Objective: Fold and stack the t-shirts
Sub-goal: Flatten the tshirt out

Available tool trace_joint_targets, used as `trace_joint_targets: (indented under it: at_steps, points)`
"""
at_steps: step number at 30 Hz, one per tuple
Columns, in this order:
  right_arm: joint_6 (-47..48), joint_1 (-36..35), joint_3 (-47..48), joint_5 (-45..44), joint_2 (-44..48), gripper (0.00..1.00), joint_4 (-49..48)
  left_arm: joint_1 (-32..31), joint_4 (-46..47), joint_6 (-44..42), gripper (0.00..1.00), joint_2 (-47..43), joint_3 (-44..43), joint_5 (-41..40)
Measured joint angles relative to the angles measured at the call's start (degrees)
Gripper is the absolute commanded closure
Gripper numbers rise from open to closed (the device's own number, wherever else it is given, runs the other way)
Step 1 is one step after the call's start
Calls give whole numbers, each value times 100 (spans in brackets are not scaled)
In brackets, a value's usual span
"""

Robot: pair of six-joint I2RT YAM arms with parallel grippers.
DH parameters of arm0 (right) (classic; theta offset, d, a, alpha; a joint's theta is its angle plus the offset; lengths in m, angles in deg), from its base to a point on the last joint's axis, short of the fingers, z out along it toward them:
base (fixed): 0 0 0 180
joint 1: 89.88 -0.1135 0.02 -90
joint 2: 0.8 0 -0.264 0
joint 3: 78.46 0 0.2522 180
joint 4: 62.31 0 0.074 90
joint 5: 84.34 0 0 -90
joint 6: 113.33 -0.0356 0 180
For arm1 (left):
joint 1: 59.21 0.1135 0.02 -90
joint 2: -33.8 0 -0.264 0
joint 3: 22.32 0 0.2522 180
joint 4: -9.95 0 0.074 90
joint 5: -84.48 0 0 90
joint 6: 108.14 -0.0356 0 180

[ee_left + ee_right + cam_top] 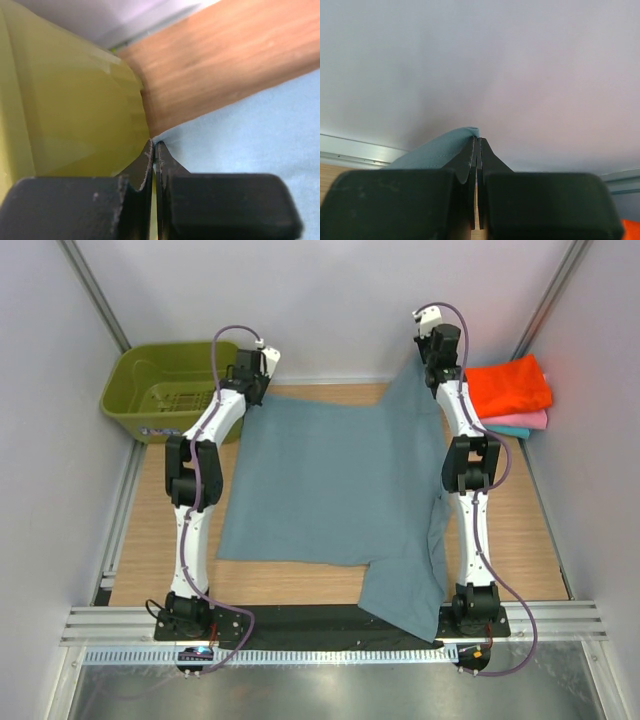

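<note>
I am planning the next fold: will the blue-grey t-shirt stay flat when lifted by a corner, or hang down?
Probably floppy: the blue-grey t-shirt drapes over the near edge of the table. Likely light: the right gripper, shut on one corner, holds that corner raised.

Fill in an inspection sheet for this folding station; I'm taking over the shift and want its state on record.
Surface: wooden table, mostly covered by cloth.
Job's things: blue-grey t-shirt spread out, its near-right part hanging over the near edge; folded orange t-shirt, pink t-shirt and teal t-shirt stacked far right.
Clutter: olive-green basket at far left.
Grippers: left gripper shut at the blue-grey shirt's far-left corner; right gripper shut on its far-right corner, raised off the table.
Cables: purple cables run along both arms.
Surroundings: plain pale walls, metal rails.
</note>
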Motion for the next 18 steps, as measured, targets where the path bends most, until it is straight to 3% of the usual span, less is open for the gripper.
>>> trace_joint_targets:
  at_steps: [9,18]
  points:
    - [-157,168,-278,107,260,99,455,2,-7,2,100,37,-232,-2]
    - [-564,181,-1300,575,1751,99,1222,2,-9,-7,100,35,-232,-11]
